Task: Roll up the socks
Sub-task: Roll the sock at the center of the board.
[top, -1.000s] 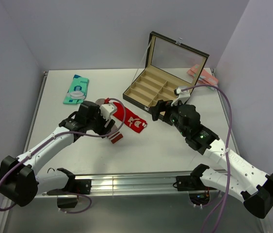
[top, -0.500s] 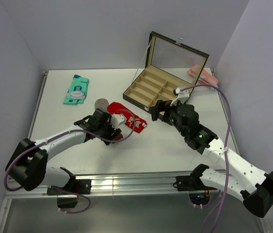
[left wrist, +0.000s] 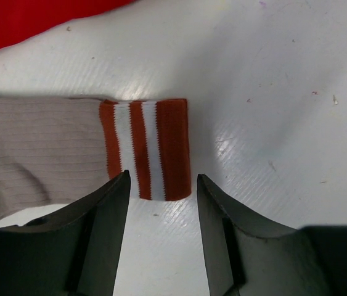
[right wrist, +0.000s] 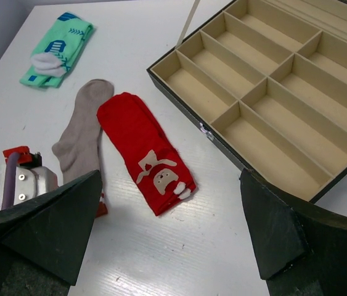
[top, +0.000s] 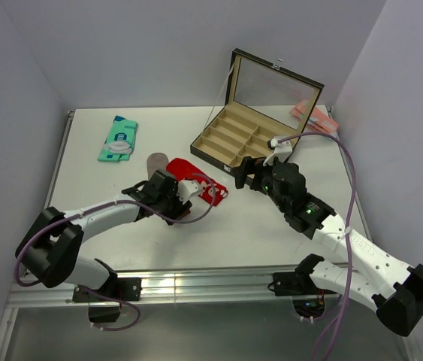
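Observation:
A bright red sock with a white emblem lies flat mid-table, also in the right wrist view. Beside it lies a grey-taupe sock whose red-and-white striped cuff points at my left gripper. My left gripper is low over the table, open and empty, with the cuff's end just between the fingertips. My right gripper hangs open and empty above the table, right of the red sock.
An open black compartment box stands at the back right, close behind my right gripper. A teal sock lies at the back left. A pale pink bundle sits behind the box by the right wall.
My left arm has dropped from above the socks to the table, bringing its open jaws down at the striped cuff. The right arm has barely moved.

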Controlling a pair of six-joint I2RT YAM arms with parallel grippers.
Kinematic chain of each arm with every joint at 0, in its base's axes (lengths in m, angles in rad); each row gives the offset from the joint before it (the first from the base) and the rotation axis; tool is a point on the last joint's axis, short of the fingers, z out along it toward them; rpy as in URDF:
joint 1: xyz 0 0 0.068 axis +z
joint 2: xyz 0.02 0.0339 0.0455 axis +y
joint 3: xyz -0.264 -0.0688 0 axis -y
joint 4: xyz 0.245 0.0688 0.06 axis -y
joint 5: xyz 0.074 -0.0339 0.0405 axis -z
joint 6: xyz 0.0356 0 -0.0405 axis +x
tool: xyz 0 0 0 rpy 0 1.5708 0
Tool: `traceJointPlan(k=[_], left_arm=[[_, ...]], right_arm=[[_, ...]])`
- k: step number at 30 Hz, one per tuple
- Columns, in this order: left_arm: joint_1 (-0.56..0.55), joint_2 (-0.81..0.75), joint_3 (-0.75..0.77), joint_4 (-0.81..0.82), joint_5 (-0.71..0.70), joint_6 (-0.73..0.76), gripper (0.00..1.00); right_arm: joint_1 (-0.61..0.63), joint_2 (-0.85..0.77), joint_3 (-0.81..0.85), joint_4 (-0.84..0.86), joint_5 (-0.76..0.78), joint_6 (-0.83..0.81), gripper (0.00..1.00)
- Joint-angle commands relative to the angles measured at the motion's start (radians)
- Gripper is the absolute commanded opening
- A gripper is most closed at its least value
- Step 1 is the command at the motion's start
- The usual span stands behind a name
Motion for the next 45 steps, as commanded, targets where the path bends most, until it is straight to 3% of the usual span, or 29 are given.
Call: traceJointPlan(k=[1, 21, 26, 31, 32, 35, 39, 45], left_arm=[[-0.016, 0.015, -0.005, 0.044, 0.033, 0.007, 0.52], [-0.029, 0.081, -0.027, 0.084, 0.007, 0.017, 0.47], [-0.023, 0.096, -0.031, 0.081, 0.016, 0.028, 0.33], [-0.013, 0.086, -0.045, 0.069, 0.044, 0.057, 0.07], [-0.009, 0.079, -0.043, 0.057, 0.061, 0.063, 0.0], [0.021, 0.04, -0.034, 0.006, 0.119, 0.099, 0.0], [0.114, -0.002, 0.019, -0.162, 0.304, 0.174, 0.0], [0.247, 0.047, 0.108, -0.388, 0.507, 0.348, 0.0]], right_arm=[[-0.005, 0.001, -0.003, 0.027, 0.023, 0.005, 1.0], [-0.009, 0.022, -0.011, 0.034, 0.02, 0.001, 1.0], [-0.009, 0.022, -0.012, 0.044, 0.012, 0.001, 1.0], [-0.008, 0.025, -0.011, 0.044, 0.0, -0.006, 0.99], [-0.009, 0.027, -0.011, 0.044, -0.008, -0.008, 0.99], [-0.009, 0.028, -0.015, 0.056, -0.069, -0.021, 0.98], [-0.009, 0.031, -0.04, 0.095, -0.155, -0.038, 0.97], [0.001, 0.041, -0.099, 0.206, -0.343, -0.051, 0.93]])
